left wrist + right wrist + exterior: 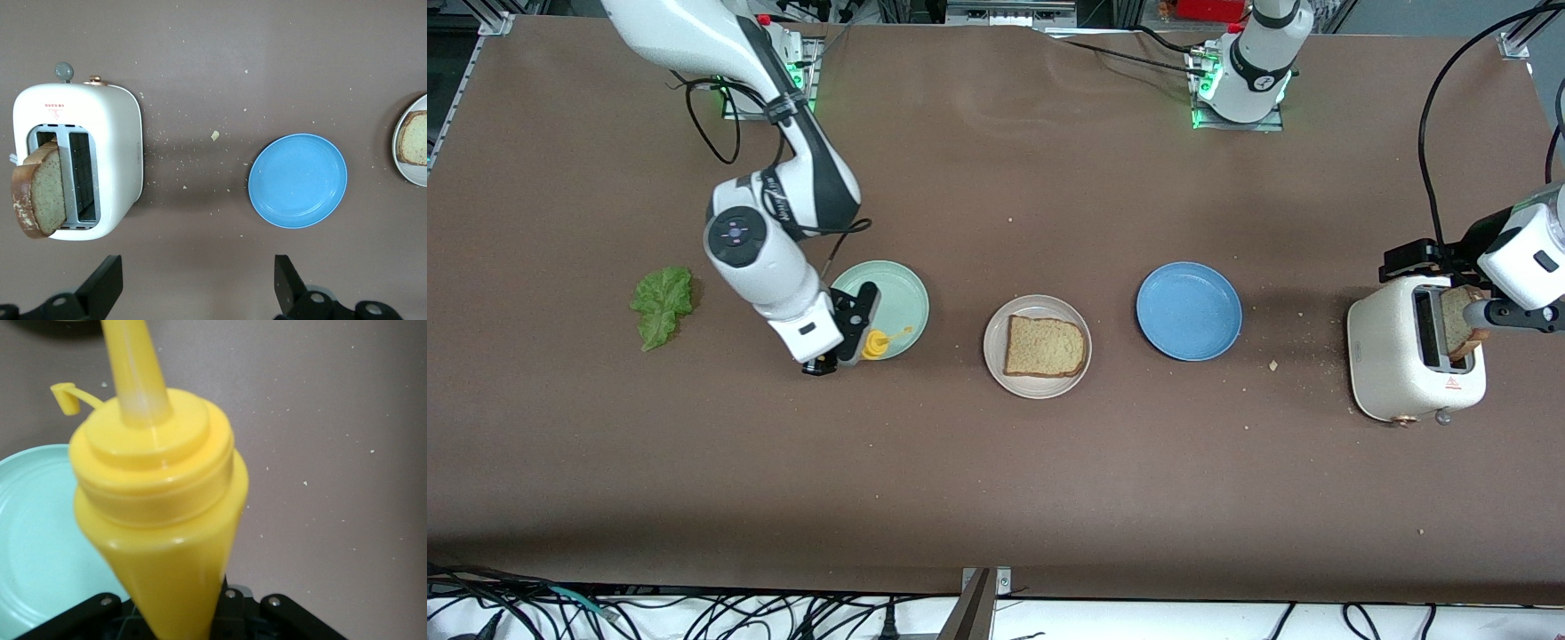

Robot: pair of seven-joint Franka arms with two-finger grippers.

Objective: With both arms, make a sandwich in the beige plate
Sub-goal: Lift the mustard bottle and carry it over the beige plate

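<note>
The beige plate (1037, 389) sits mid-table with one brown-crusted bread slice (1046, 347) lying flat on it. A second slice (1458, 322) stands in the white toaster (1405, 364) at the left arm's end. A green lettuce leaf (663, 305) lies on the table at the right arm's end. My right gripper (850, 340) is shut on a yellow squeeze bottle (160, 520), over the near rim of the mint-green plate (894, 292). My left gripper (197, 293) hangs open and empty beside the toaster (80, 160).
A blue plate (1189, 311) lies bare between the beige plate and the toaster. Crumbs are scattered on the brown table around the toaster. The bottle's cap (65, 393) dangles open on its tether. Cables run along the table's near edge.
</note>
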